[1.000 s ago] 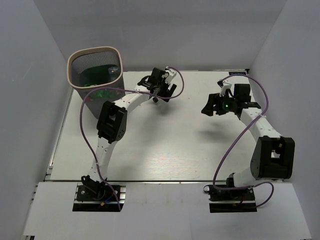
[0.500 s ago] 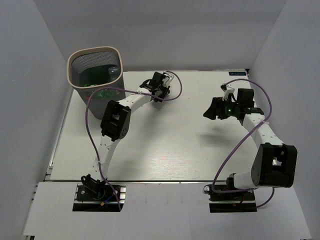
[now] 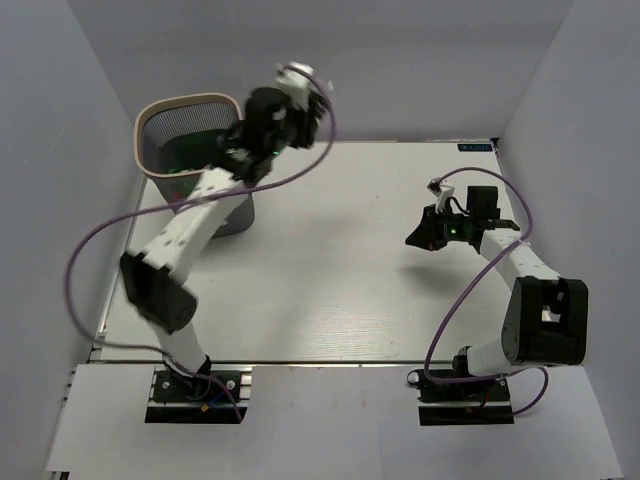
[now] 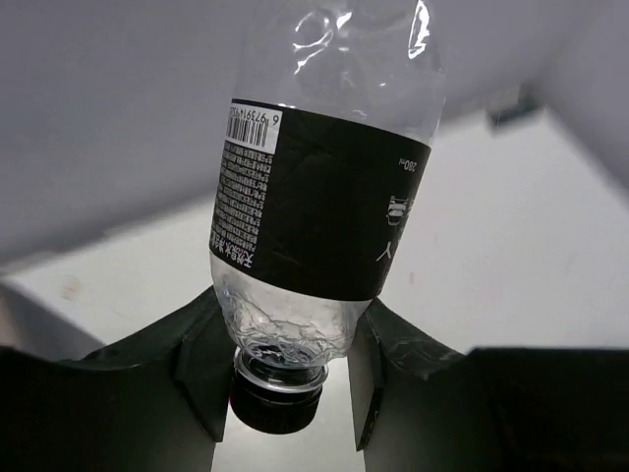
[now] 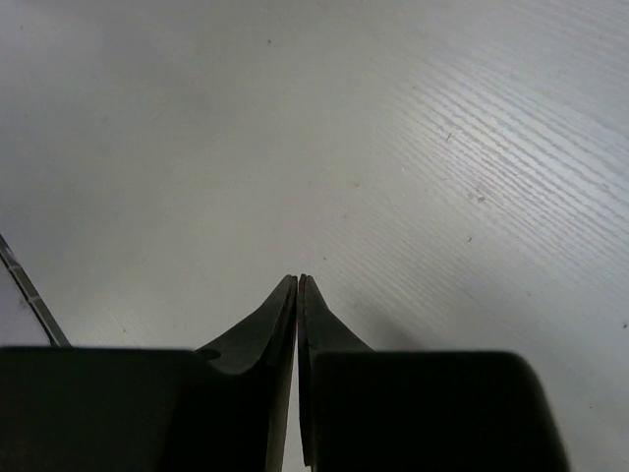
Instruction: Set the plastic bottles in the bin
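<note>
Your left gripper [image 4: 283,366] is clamped on a bottle [image 4: 339,59] — jaws pinching the crumpled shoulder just above the black cap [image 4: 275,405], the body sticking out away from the wrist. That looks like the right place to hold: the neck end should be the stiffest part, while the thin clear wall above the black label [image 4: 314,206] would likely buckle and slide under pressure. Expect it to be light, empty, slick and springy, so a fast swing could twist it in the grip.

From above, the arm is raised high beside the bin [image 3: 190,97], near its right rim and seemingly not yet over the mouth. The rim itself and the back wall [image 3: 400,60] are the things to clear.

Your right gripper [image 5: 298,295] is closed on nothing, fingertips touching, low over bare table [image 3: 330,280] — well apart on the right, out of the way.
</note>
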